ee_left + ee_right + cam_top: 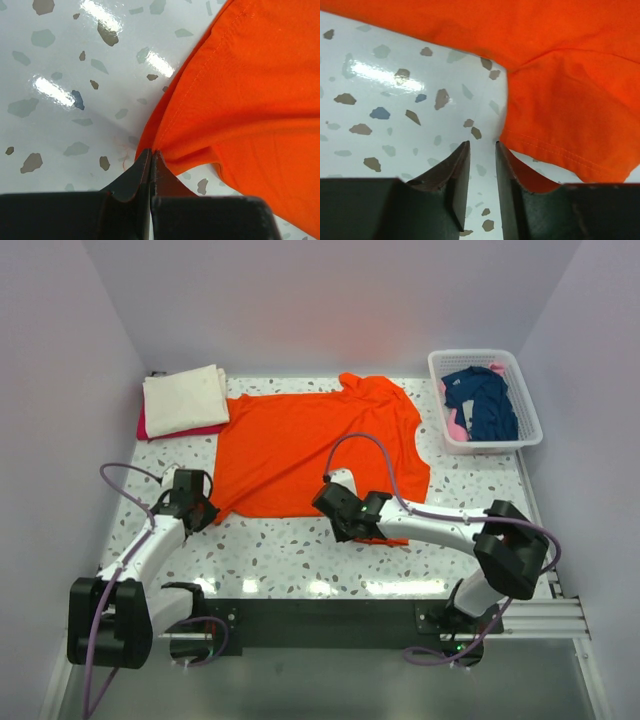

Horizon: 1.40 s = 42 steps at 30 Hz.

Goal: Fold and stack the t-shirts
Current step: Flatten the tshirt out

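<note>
A bright orange t-shirt [310, 445] lies spread flat in the middle of the table. My left gripper [210, 512] is shut on its near left corner, and the left wrist view shows the orange hem [200, 95] running into the closed tips of the left gripper [151, 153]. My right gripper [350, 528] sits low at the shirt's near edge. In the right wrist view the right gripper [481, 146] is open with only bare table between its fingers. The orange sleeve hem [555, 150] lies just beside its right finger. A folded cream shirt [185, 398] rests on a red one [150, 428] at the back left.
A white lattice basket [472, 353] at the back right holds a navy shirt [490, 405] and some pink cloth. The speckled table [290, 555] runs bare between the orange shirt and the arm bases. Walls close in the left, back and right sides.
</note>
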Available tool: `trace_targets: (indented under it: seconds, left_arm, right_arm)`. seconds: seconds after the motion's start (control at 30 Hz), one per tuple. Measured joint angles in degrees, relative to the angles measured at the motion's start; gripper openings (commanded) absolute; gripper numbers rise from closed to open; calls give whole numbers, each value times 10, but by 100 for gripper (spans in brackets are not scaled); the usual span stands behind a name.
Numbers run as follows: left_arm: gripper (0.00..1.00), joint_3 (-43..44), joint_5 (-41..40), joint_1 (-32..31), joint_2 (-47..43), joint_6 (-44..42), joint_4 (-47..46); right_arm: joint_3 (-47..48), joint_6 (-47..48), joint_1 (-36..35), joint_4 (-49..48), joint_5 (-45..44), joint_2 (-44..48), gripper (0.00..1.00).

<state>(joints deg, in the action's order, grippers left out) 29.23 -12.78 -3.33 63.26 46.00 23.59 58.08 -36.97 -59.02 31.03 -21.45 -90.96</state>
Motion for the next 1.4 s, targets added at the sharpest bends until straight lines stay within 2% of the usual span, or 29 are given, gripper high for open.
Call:
trace_targets:
  seconds: [0.2, 0.4, 0.5, 0.6, 0.63, 0.77, 0.8, 0.97, 1.27, 1.3, 1.4]
  left_arm:
    - [0, 0, 5, 0, -2, -2, -1]
    - [0, -1, 5, 0, -2, -2, -2]
    - [0, -1, 5, 0, -2, -2, -2]
    - [0, -1, 5, 0, -2, -4, -2]
    - [0, 0, 5, 0, -2, -5, -1]
    - [0, 7, 3, 0, -2, -8, 0]
    - [0, 9, 3, 0, -2, -9, 0]
    - [0, 14, 0, 0, -2, -14, 0]
    - [0, 15, -1, 0, 0, -19, 0]
    - [0, 15, -1, 0, 1, -21, 0]
    - [0, 16, -1, 0, 3, -21, 0]
  right_arm:
    - [-21, 6, 2, 10, -27, 18, 46]
    - [-31, 13, 2, 6, -32, 1, 48]
    - [-31, 16, 2, 4, -35, -23, 44]
    - [-31, 19, 2, -1, -36, -46, 35]
    - [-28, 20, 2, 1, -39, -54, 26]
    - [-12, 24, 2, -2, -47, -71, 3]
    - [-10, 24, 2, -2, -47, -73, 1]
    - [8, 23, 3, 3, -36, -73, 0]
    - [34, 23, 35, -11, 48, -73, 0]
    - [34, 23, 39, -13, 56, -73, 1]
    - [33, 20, 50, -22, 75, -76, 11]
